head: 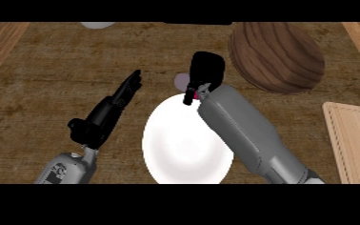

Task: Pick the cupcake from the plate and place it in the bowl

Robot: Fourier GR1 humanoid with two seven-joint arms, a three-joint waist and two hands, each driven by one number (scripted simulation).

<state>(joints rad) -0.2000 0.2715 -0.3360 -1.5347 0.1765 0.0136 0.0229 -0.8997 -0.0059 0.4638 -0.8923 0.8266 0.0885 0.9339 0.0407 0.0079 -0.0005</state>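
**Observer:** What do you have closest to you?

**Operator:** I see both grey forearms coming up from the lower edge. Between them lies the white plate (pixel 184 145), and my right forearm crosses over its right side, slanting up and to the left.

**Observer:** And the left hand?

**Operator:** My left hand (pixel 105 114) sits left of the plate, apart from it, fingers straight and pointing up and to the right. It is open and holds nothing.

**Observer:** The right hand?

**Operator:** My right hand (pixel 208 71) is just past the plate's far rim, seen from the back as a black block. The hand covers its own fingers from here, so I cannot tell whether they are curled or straight.

**Observer:** Where is the cupcake?

**Operator:** A small pale pinkish shape (pixel 181 80) peeks out at the left edge of my right hand, just beyond the plate's top rim. I take that for the cupcake; most of it is hidden behind the hand. I cannot tell if it is held or only touched.

**Observer:** And farther out?

**Operator:** The wooden bowl (pixel 276 57) lies up and to the right of that hand, near it but apart. A light wooden board (pixel 345 138) runs along the right edge of the counter (pixel 56 76).
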